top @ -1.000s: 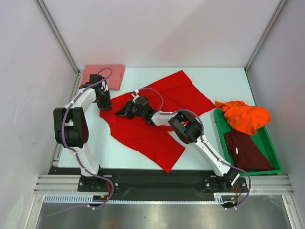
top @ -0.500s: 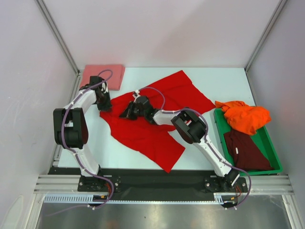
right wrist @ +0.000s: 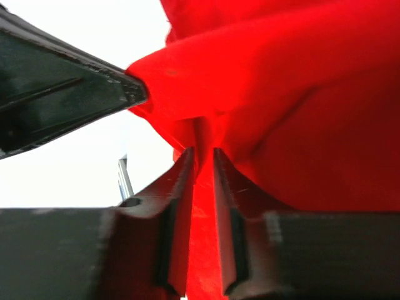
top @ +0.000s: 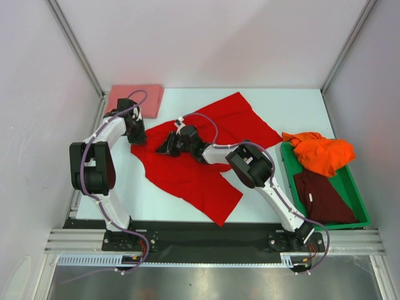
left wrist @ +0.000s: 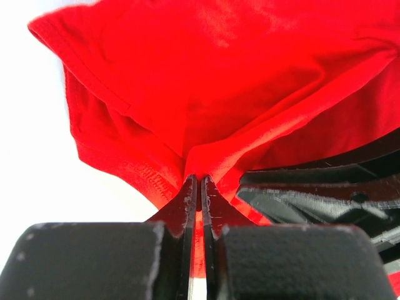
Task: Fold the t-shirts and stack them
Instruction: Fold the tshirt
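Two arms bend over the red t-shirt point(top: 206, 156) on the worktop point(top: 294, 106), with bare room at twelve o'clock. The left fingers point(top: 139, 139) are at its nine o'clock edge, the right fingers point(top: 167, 148) just beside. Left wrist: pinched shut on a hem fold. Right wrist: narrowly parted, empty just over the cloth.

No legible text, brand, number or sign in any view. One small pale tag point(top: 310, 197) sits on the dark maroon t-shirt point(top: 328, 200) in the green bin point(top: 360, 209), well apart from the right gripper point(top: 164, 149), off to its right. Its print is too small to read.
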`<action>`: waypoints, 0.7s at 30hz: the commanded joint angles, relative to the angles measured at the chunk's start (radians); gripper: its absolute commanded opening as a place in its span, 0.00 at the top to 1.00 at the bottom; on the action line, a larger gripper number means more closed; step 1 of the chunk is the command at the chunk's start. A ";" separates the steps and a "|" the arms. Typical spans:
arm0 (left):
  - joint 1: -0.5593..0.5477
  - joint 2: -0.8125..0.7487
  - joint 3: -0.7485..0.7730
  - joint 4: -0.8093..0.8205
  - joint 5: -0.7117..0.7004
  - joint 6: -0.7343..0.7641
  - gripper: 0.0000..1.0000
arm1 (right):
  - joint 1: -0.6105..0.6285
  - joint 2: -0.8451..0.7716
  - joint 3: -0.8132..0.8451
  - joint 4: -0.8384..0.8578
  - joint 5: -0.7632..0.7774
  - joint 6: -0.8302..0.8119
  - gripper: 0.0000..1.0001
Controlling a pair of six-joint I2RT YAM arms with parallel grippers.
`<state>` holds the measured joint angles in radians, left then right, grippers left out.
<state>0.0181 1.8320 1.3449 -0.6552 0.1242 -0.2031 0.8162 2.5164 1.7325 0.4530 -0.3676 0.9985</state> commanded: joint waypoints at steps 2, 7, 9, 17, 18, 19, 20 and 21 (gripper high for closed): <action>0.002 -0.005 0.060 0.028 -0.017 -0.013 0.94 | 0.000 0.028 0.045 0.085 -0.007 0.000 0.69; 0.003 0.026 0.083 0.019 -0.015 -0.016 0.96 | -0.008 0.073 0.117 0.040 0.004 0.020 0.69; 0.002 0.033 0.094 0.014 -0.020 -0.015 0.96 | -0.008 0.087 0.130 0.036 0.016 0.031 0.69; 0.002 0.046 0.091 0.014 -0.020 -0.009 0.96 | -0.018 0.154 0.211 0.062 0.033 0.084 0.62; 0.003 0.044 0.089 0.015 -0.020 -0.009 0.96 | -0.022 0.160 0.216 0.062 0.030 0.101 0.62; 0.003 0.044 0.089 0.016 -0.020 -0.009 0.96 | -0.025 0.163 0.222 0.052 0.030 0.106 0.61; 0.002 0.046 0.089 0.016 -0.020 -0.009 0.96 | -0.023 0.160 0.220 0.041 0.035 0.106 0.61; 0.002 0.046 0.091 0.016 -0.017 -0.009 0.96 | -0.022 0.153 0.211 0.021 0.050 0.104 0.61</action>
<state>0.0181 1.8797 1.4010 -0.6521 0.1070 -0.2092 0.8028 2.6572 1.9156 0.4992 -0.3557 1.0866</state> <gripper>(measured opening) 0.046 0.385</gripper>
